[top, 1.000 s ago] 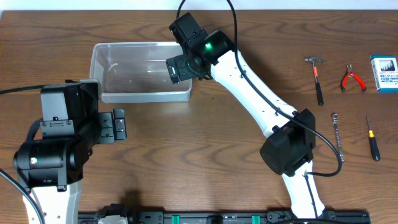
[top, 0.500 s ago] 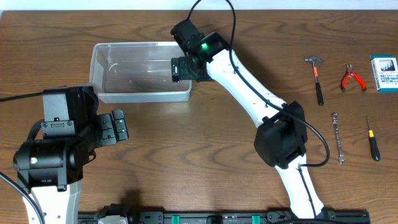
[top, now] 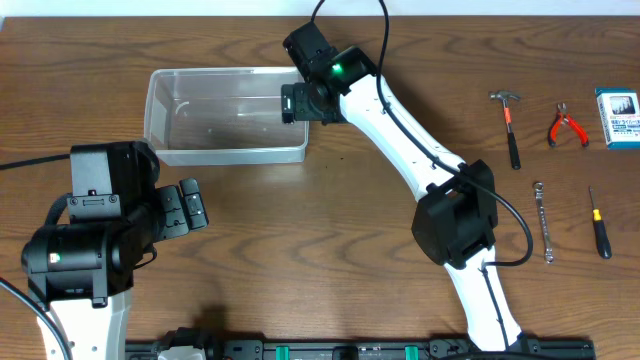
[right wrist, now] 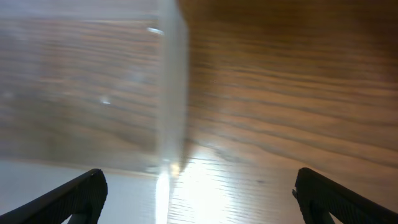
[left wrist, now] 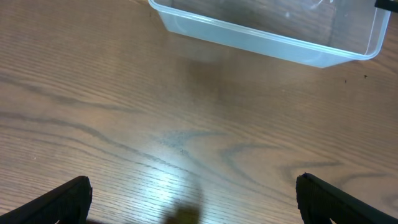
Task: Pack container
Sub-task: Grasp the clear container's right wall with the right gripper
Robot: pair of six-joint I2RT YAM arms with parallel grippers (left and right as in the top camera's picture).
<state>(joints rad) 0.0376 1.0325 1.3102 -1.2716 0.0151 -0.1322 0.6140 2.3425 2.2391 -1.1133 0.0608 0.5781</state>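
- Overhead view: the container point(top: 225, 115) is seen on the far left part of the table point(top: 330, 230), clear and empty. The hammer point(top: 508, 125), pliers point(top: 567, 126), wrench point(top: 543, 222) and screwdriver point(top: 598, 224) lie well apart from it at the right edge.
- Nothing has been packed yet, so the task is judged to be at its start.
- The right gripper point(top: 289, 103) is held over the container's right end. In the right wrist view its fingers point(right wrist: 68, 200) are spread wide, and the end wall point(right wrist: 171, 93) appears to stand between them. Nothing is held, and whether a finger touches the wall cannot be told.
- A grasp on that wall, to shift the container, is judged to be the step in hand. The jaws would have to be brought down and closed squarely on the thin wall without tipping the container.
- Otherwise the arm would have to be carried across to the tools.
- The left gripper point(top: 190, 204) is parked near the container's front wall, apart from it. Its fingers point(left wrist: 56, 202) are spread wide over bare wood and nothing is held.
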